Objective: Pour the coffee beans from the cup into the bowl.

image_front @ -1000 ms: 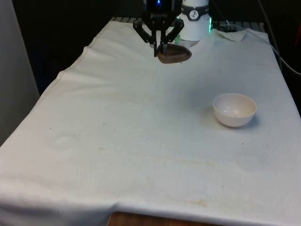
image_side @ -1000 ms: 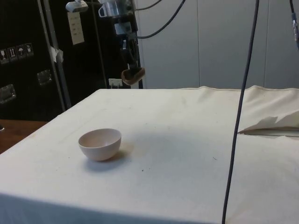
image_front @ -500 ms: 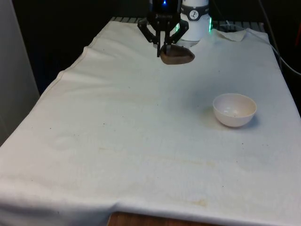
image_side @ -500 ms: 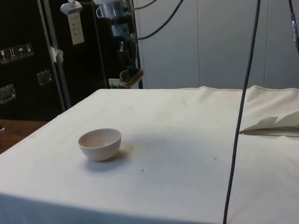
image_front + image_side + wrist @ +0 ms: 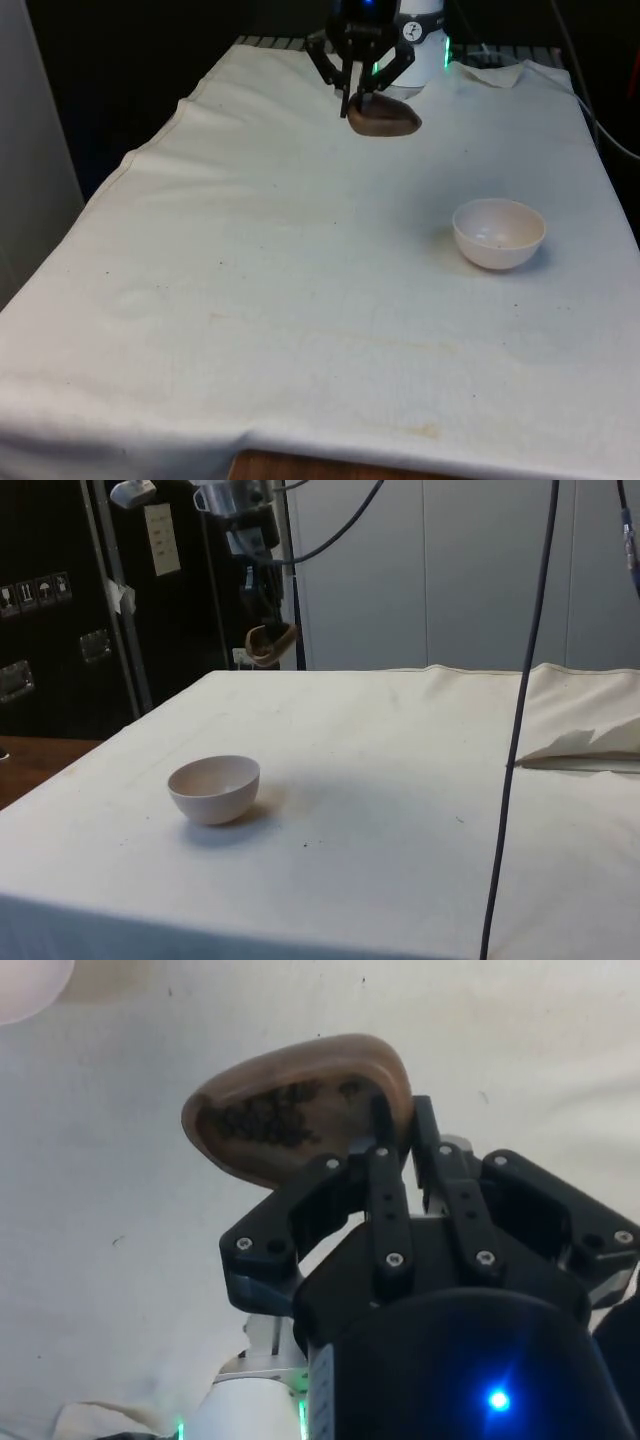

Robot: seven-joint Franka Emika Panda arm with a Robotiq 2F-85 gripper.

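The gripper pinches the rim of the brown cup, lifted above the cloth at twelve o'clock, beans inside. The bowl sits at three o'clock, well apart.

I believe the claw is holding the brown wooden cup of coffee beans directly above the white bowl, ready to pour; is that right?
Not quite. The claw does hold the brown wooden cup with coffee beans inside, but not above the white bowl. The front view shows the cup raised near the table's far end, while the bowl sits apart, nearer the camera and toward the front view's right.
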